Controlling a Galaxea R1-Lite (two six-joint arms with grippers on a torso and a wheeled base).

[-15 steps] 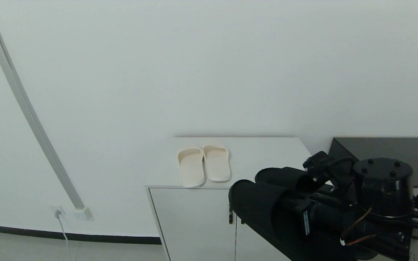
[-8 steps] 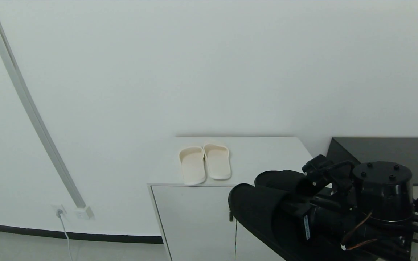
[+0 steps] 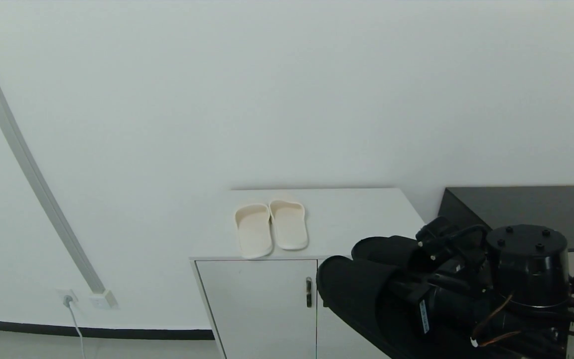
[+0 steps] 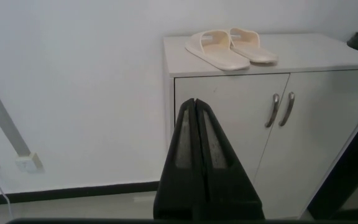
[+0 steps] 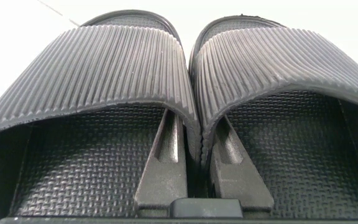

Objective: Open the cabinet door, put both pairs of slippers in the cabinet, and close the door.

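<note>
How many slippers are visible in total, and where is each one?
4. Two cream slippers lie side by side on top of the cabinet. Two black slippers are held together by the right gripper. The closed cabinet could hide more.

Both cabinet doors (image 3: 257,309) are shut, so our way inside is barred. Their two handles (image 4: 272,111) stand side by side at the middle seam, with open air between them and our left gripper (image 4: 195,109), whose fingers are pressed together. Cream slippers (image 3: 271,228) take the left front of the cabinet top (image 3: 357,219); to their right the top lies free. Black slippers (image 3: 361,284), clamped in our right gripper (image 5: 194,158), hang before the right door.
</note>
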